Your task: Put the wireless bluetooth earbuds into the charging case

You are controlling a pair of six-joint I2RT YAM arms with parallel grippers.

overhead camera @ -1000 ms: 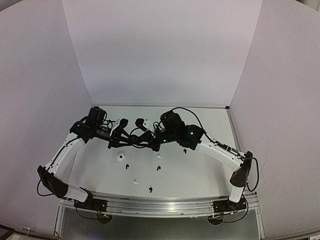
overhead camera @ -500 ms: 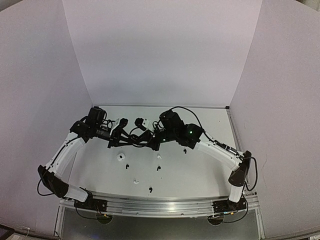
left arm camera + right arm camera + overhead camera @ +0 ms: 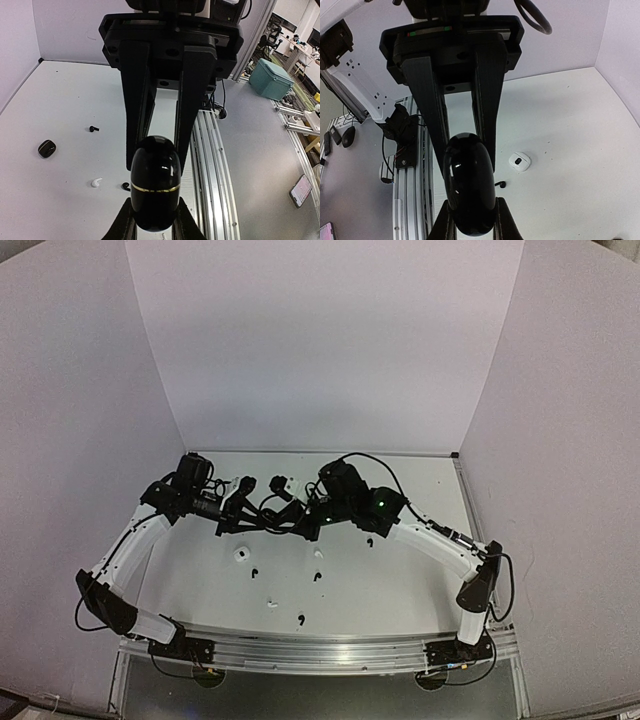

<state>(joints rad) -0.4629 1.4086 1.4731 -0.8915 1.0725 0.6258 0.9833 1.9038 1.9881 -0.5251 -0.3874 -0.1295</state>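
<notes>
Left tool (image 3: 152, 226) clamps a black case (image 3: 155, 187) (right tool (image 3: 470, 220) likewise); a white earbud (image 3: 96, 182) lies loose, well apart.

A teal bin (image 3: 272, 79) stands on grey floor (image 3: 250, 150) beside the table (image 3: 50, 200).

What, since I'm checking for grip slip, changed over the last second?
The right arm edged slightly left, toward the left arm. Left gripper and right gripper each stay shut on a black case; the loose earbuds on the table have not moved.
</notes>
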